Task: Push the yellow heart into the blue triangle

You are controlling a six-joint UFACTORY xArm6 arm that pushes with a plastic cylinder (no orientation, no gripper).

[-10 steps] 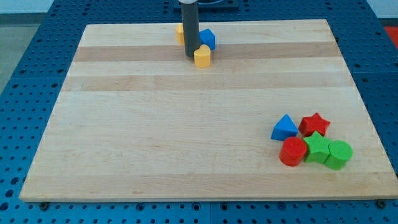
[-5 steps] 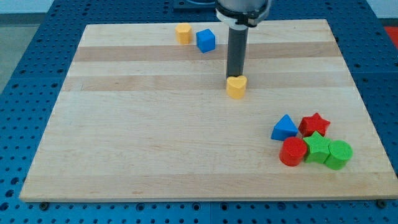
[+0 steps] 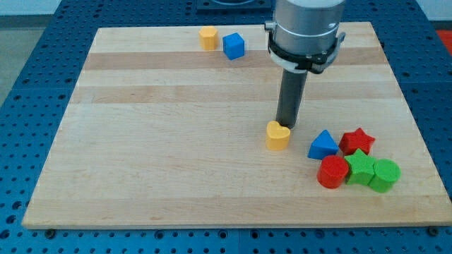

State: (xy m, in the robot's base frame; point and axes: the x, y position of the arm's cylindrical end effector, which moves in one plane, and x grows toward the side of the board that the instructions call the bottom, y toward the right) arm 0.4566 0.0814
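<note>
The yellow heart [image 3: 277, 135] lies on the wooden board [image 3: 176, 155], right of centre. The blue triangle [image 3: 323, 145] sits to its right with a small gap between them. My tip [image 3: 287, 126] rests just above and slightly right of the heart, touching or nearly touching its upper edge.
A red star [image 3: 357, 140], a red cylinder [image 3: 332, 172], a green star [image 3: 361, 168] and a green cylinder [image 3: 385, 175] cluster right of and below the blue triangle. A yellow block [image 3: 207, 37] and a blue cube [image 3: 234, 46] sit near the view's top edge.
My tip has pushed the yellow heart from beside the top blocks down and to the right across the board, close to the blue triangle.
</note>
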